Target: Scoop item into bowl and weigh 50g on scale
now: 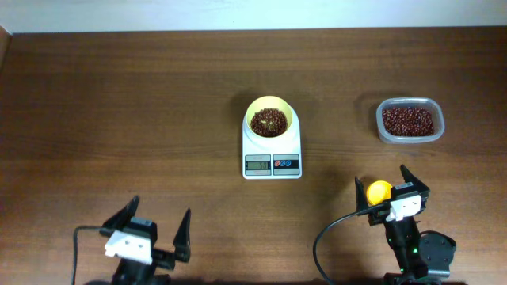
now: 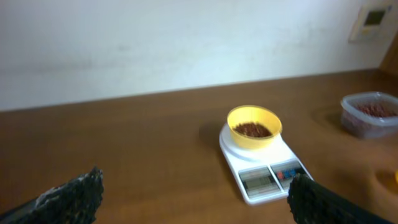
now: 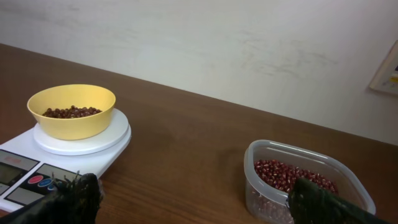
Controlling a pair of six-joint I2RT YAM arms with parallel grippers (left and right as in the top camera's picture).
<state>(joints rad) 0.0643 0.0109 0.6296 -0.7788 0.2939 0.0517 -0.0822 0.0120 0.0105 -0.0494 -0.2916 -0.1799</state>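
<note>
Down at the near edge, seeing the right gripper (image 1: 382, 179) spread wide, pinching nothing, with the yellow scoop (image 1: 379, 191) showing between its jaws from above. No telling the handle's direction. Same deal on the left gripper (image 1: 161, 207): splayed, empty. Straight ahead of the right one, finding the clear container (image 1: 432, 105) of beans (image 1: 409, 121). Further left, mid-table, spotting the bowl (image 1: 270, 103) on the scale (image 1: 272, 164), some beans inside. Probably calls for the right arm, being nearer scoop and container.

A clear container (image 1: 409, 121) sits beyond a yellow scoop (image 1: 379, 190)
</note>
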